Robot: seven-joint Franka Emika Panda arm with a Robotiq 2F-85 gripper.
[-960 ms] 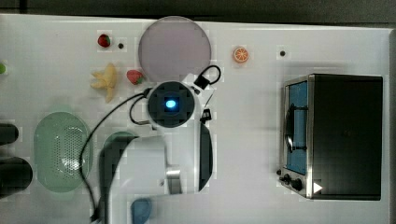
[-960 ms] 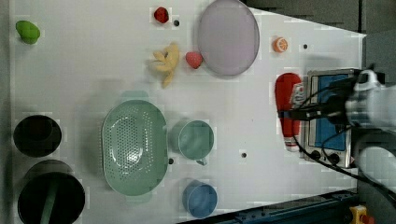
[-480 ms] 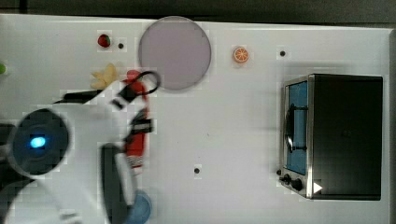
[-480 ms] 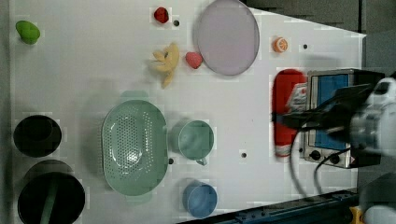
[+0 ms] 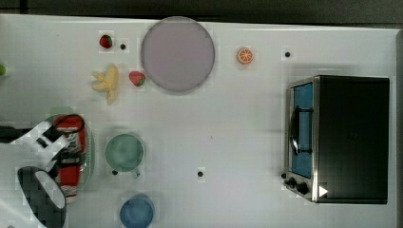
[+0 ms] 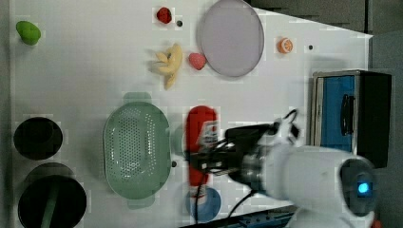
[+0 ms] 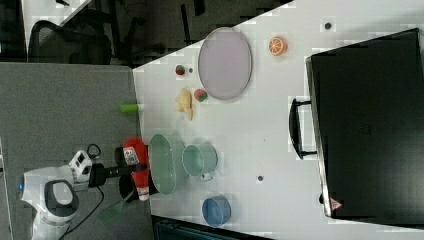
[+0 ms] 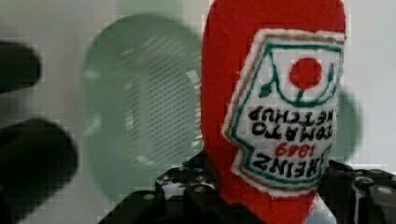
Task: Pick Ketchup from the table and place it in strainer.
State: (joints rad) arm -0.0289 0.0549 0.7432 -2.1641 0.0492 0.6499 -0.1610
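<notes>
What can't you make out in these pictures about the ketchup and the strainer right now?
- Top view: most of the strainer is hidden under the ketchup and the arm.
- Left view: the gripper covers the bottle's middle, and the bottle hides most of the green cup.
- Wrist view: the bottle's white end is cut off; the strainer behind is blurred.
- Right view: it is hard to tell whether the bottle is over the basket or beside it.

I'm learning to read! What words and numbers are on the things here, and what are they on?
"HEINZ", on the ketchup bottle label.
"1869", in red, same label.
"TOMATO KETCHUP", same label.
The red triangle sticker on the black oven is too small to read.
</notes>
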